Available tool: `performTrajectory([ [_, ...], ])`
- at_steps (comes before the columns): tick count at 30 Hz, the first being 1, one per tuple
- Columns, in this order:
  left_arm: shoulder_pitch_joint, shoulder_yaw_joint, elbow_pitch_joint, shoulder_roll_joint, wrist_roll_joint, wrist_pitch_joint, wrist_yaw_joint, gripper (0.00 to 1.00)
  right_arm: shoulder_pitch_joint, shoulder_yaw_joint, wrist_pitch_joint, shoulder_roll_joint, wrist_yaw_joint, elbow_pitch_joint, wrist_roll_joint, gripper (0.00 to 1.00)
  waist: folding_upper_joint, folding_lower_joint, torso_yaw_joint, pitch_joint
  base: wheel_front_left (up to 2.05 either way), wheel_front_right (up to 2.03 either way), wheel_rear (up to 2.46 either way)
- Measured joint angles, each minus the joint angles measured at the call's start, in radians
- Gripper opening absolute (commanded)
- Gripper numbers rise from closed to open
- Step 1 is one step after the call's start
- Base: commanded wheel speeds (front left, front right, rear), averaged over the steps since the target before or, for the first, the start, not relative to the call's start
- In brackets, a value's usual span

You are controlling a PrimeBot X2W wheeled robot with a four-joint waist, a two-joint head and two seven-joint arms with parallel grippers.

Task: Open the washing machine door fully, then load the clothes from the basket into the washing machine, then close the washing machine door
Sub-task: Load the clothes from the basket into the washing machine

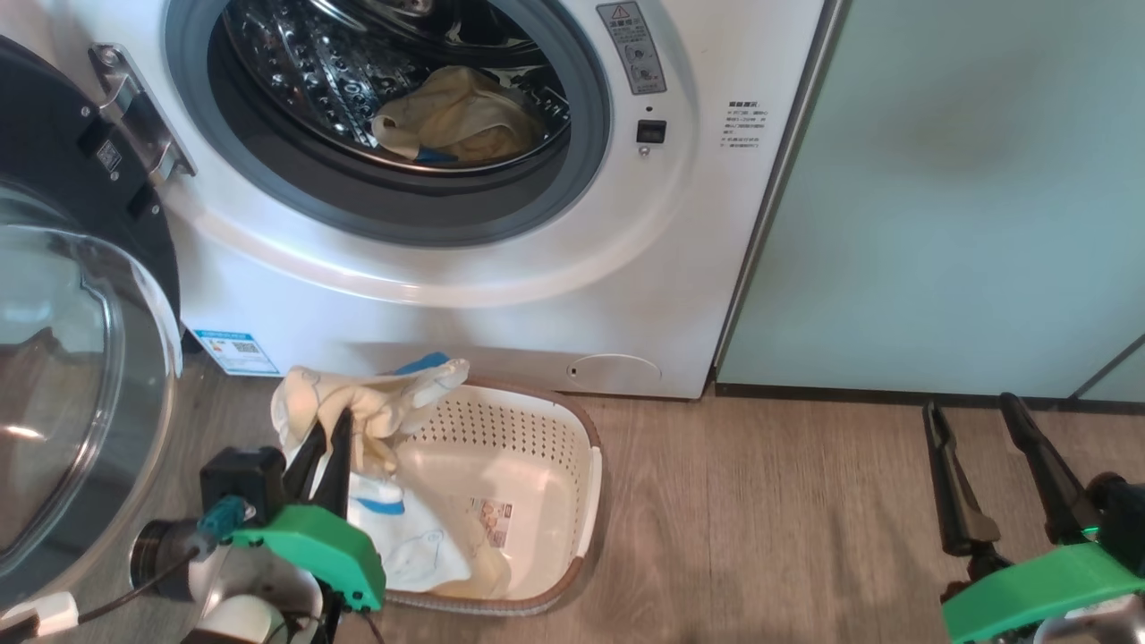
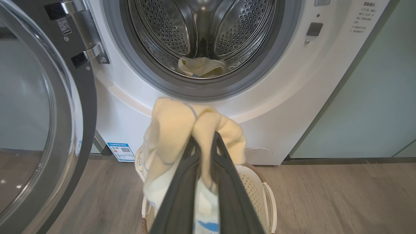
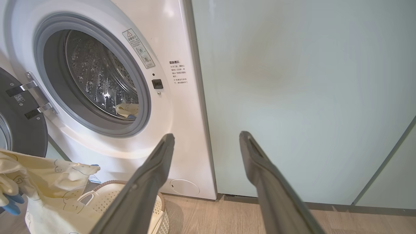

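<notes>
The white washing machine [image 1: 501, 295] stands with its round black door [image 1: 63, 358] swung open to the left. One pale yellow garment [image 1: 456, 116] lies in the steel drum. My left gripper [image 1: 329, 429] is shut on another yellow garment [image 2: 182, 126], lifted over the left end of the cream basket [image 1: 537, 438]; the cloth's lower part still hangs into the basket. My right gripper [image 1: 975, 411] stands open and holds nothing, low at the right, in front of the pale green cabinet. In the right wrist view the held garment [image 3: 48, 185] and the basket [image 3: 107, 198] show at lower left.
A pale green cabinet [image 1: 966, 197] stands right of the machine. The wood floor [image 1: 787, 519] stretches between the basket and my right arm. The open door's glass bowl [image 2: 29, 130] bulges out on the left, close to my left arm.
</notes>
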Motion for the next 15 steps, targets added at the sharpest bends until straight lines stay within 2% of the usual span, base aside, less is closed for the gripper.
performTrajectory([
  [15, -0.027, 0.0, 0.018, 0.0, -0.016, -0.001, -0.009, 0.0, -0.002, 0.02, 0.007, 0.0, 0.0, 0.007, 0.011, 1.0, 0.0, 0.0, -0.015, 0.029, 0.0, 0.0, 0.0],
])
